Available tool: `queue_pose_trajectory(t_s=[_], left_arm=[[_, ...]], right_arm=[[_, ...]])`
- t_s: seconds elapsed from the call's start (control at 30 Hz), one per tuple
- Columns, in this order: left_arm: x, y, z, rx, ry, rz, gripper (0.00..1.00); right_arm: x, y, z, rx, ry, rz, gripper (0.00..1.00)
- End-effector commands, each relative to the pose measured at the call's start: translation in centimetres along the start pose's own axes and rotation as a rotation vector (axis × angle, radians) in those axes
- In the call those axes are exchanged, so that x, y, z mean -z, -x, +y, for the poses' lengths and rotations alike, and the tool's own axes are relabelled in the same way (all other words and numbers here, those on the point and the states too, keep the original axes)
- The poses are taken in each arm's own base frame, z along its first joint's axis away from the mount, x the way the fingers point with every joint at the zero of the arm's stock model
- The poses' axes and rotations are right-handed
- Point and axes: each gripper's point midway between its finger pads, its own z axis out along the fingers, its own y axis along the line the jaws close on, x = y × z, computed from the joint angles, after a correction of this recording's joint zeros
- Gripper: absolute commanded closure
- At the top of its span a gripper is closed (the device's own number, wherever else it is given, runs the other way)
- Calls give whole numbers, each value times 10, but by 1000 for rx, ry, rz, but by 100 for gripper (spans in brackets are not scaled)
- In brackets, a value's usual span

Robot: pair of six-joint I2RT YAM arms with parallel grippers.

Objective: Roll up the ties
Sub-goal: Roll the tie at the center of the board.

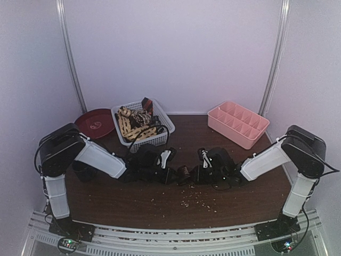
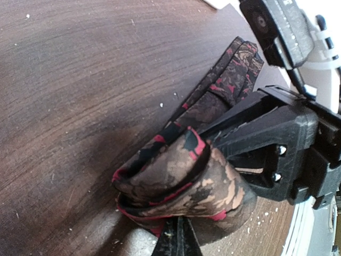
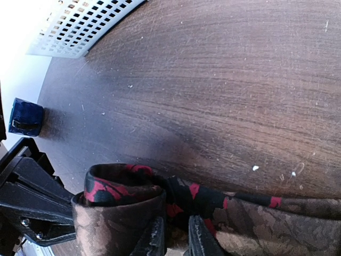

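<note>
One dark brown tie with red and black patterning lies partly rolled on the table between both arms. Its loose tail runs away across the wood. My left gripper is shut on the near edge of the roll. My right gripper is slightly open over the tie just beside the roll, with fabric showing between its fingers. In the top view the two grippers, left and right, meet at the roll. More ties, tan-and-cream and dark, lie heaped in the white lattice basket.
A pink divided tray stands at the back right. A dark red plate lies at the back left. A small dark blue mug stands near the left arm. Pale crumbs dot the wood in front.
</note>
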Motion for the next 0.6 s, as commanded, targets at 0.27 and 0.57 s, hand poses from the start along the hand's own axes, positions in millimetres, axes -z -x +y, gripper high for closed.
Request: queue_pose_trajectory(t_s=[0.27, 0.57], left_arm=[[-7, 2, 4, -36, 49, 31, 94], [-9, 10, -1, -47, 47, 27, 93]], right_arm=[[14, 10, -14, 11, -90, -50, 87], [32, 24, -10, 9, -100, -110, 79]])
